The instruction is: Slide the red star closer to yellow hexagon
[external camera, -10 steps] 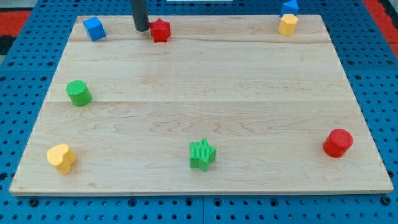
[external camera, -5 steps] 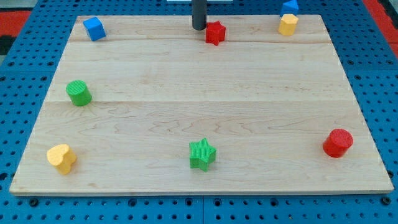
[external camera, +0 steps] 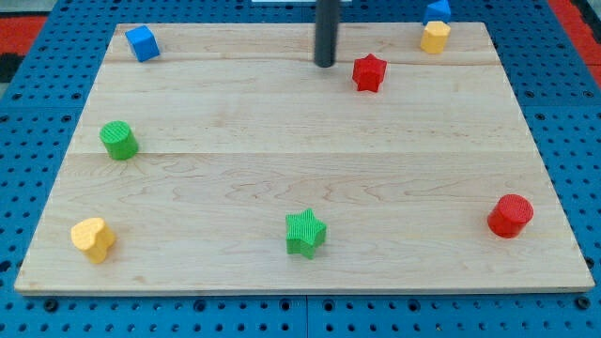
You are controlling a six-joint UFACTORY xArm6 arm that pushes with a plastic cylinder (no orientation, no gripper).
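The red star (external camera: pixel 370 72) lies on the wooden board near the view's top, right of centre. The yellow hexagon (external camera: pixel 434 37) sits at the board's top right, up and to the right of the star, a short gap away. My tip (external camera: pixel 325 63) is on the board just left of the red star, with a small gap between them. The dark rod rises from it out of the view's top.
A blue block (external camera: pixel 438 9) sits just above the yellow hexagon. A blue cube (external camera: pixel 142 43) is at top left, a green cylinder (external camera: pixel 118 140) at left, a yellow heart (external camera: pixel 93 238) at bottom left, a green star (external camera: pixel 305 232) at bottom centre, a red cylinder (external camera: pixel 510 216) at right.
My tip has swept to the right along the top of the board, pushing the red star right and slightly down, toward the yellow hexagon. The star now sits a little apart from the tip.
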